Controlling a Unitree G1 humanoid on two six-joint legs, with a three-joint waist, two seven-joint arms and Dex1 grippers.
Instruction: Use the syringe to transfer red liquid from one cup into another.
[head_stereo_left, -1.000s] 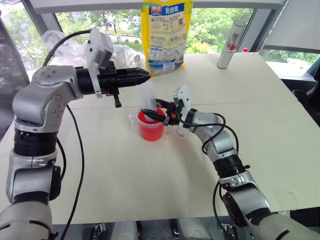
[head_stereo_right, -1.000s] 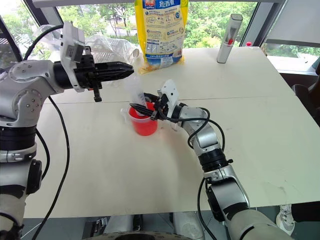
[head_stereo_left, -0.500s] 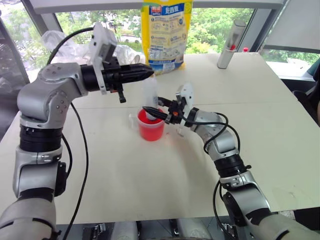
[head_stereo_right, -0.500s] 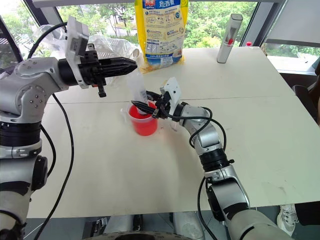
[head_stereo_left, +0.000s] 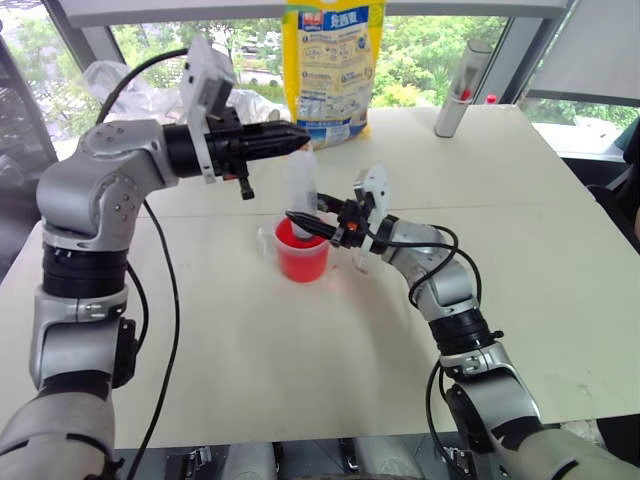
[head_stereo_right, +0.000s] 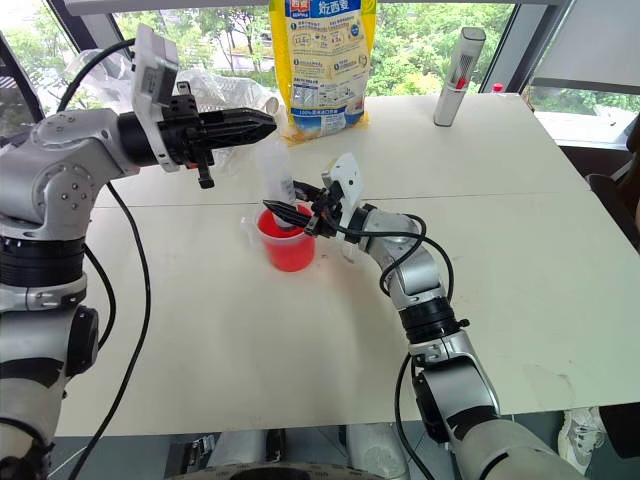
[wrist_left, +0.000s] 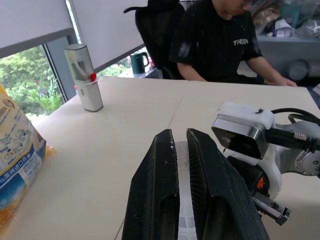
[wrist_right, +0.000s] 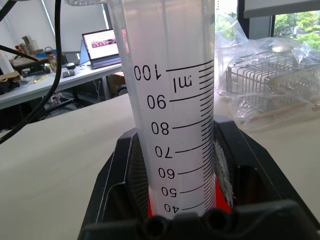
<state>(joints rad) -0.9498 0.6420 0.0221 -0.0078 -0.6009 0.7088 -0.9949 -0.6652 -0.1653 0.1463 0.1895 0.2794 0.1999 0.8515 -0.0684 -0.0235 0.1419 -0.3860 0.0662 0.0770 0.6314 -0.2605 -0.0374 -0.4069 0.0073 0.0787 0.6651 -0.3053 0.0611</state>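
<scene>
- The syringe (head_stereo_left: 301, 190) stands upright with its lower end inside the big red cup (head_stereo_left: 301, 256), near the middle of the white table (head_stereo_left: 250, 340)
- The right gripper (head_stereo_left: 305, 225) is clamped on the syringe barrel just above the cup rim; the right wrist view shows the printed scale between its black fingers (wrist_right: 125, 180) and red liquid (wrist_right: 224, 202) beneath
- The left gripper (head_stereo_left: 298, 139) points level across the table, its fingers pinched tight on the white plunger top (wrist_left: 181, 172)
- A small clear cup (head_stereo_left: 362, 255) sits just beside the red cup, under the right wrist
- A yellow bag (head_stereo_left: 328, 70) and a grey cylinder (head_stereo_left: 460, 90) stand at the far edge
- A person in a black shirt (wrist_left: 220, 40) sits at the table in the left wrist view
</scene>
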